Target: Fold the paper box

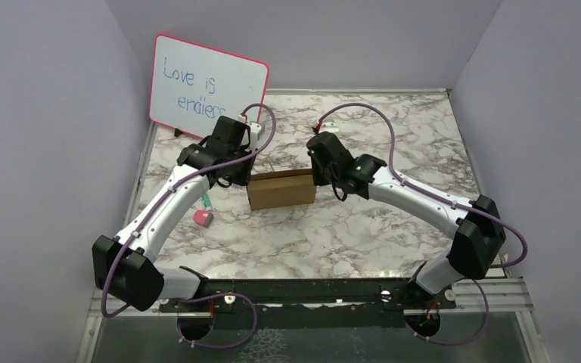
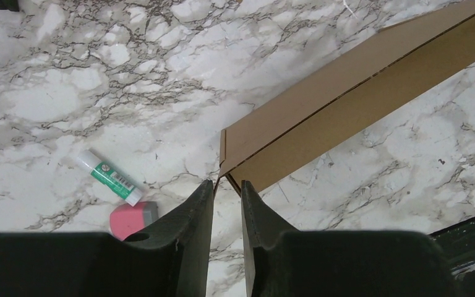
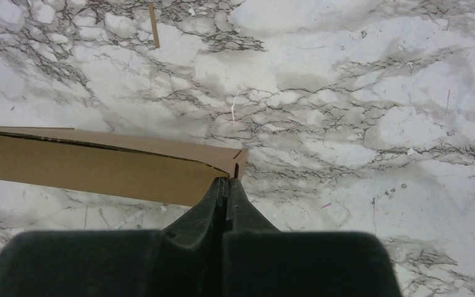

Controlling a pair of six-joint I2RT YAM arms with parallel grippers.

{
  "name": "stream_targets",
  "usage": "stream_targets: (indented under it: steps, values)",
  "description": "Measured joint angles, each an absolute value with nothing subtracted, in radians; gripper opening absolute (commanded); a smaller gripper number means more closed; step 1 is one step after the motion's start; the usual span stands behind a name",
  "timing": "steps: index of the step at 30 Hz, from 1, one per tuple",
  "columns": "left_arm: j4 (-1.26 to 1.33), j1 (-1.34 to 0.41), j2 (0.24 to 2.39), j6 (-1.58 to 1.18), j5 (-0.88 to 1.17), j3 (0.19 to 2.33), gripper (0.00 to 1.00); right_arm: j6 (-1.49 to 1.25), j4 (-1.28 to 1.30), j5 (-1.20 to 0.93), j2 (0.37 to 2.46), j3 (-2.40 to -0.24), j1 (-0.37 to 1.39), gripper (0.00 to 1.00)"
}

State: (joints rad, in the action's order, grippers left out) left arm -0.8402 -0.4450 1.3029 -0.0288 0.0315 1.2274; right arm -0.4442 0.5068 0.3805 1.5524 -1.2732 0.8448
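The paper box (image 1: 281, 190) sits mid-table on the marble top (image 1: 363, 234), already standing as a shallow closed-looking shape rather than a flat sheet, so the work appears to be late: squaring up or tucking in the two ends. Its long axis runs roughly left to right across the table, one short end toward each arm, with a broad brown face turned toward the arm bases.

The left gripper (image 2: 227, 184) is at the box's left end. Its fingers stand a narrow gap apart, and the box's near corner sits right at the mouth of that gap; whether they actually clamp an edge there cannot be told. The right gripper (image 3: 226, 182) has its fingers pressed fully together – pinching the thin cardboard – with the tip at the right end's corner.

The next move likely calls for pushing that end flap inward while the left side steadies the box – gently, since light cardboard would slide or buckle.
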Motion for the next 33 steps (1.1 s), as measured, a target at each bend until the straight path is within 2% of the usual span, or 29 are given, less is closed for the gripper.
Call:
stream_targets:
  steps: [17, 22, 27, 33]
  values:
    - [-0.840, -0.444, 1.346, -0.017, -0.038, 1.228, 0.20, -0.444, 0.502, 0.372, 1.552, -1.273, 0.845, 0.01]
    - [-0.840, -0.439, 1.348, -0.016, -0.041, 1.228, 0.14, -0.444, 0.502, 0.372, 1.552, -1.273, 0.845, 0.01]
    - [-0.840, -0.439, 1.352, -0.015, -0.031, 1.228, 0.00, -0.444, 0.502, 0.371, 1.552, -1.273, 0.845, 0.01]
    - [-0.840, -0.439, 1.352, -0.019, 0.000, 1.228, 0.00, -0.445, 0.503, 0.371, 1.552, -1.274, 0.845, 0.01]
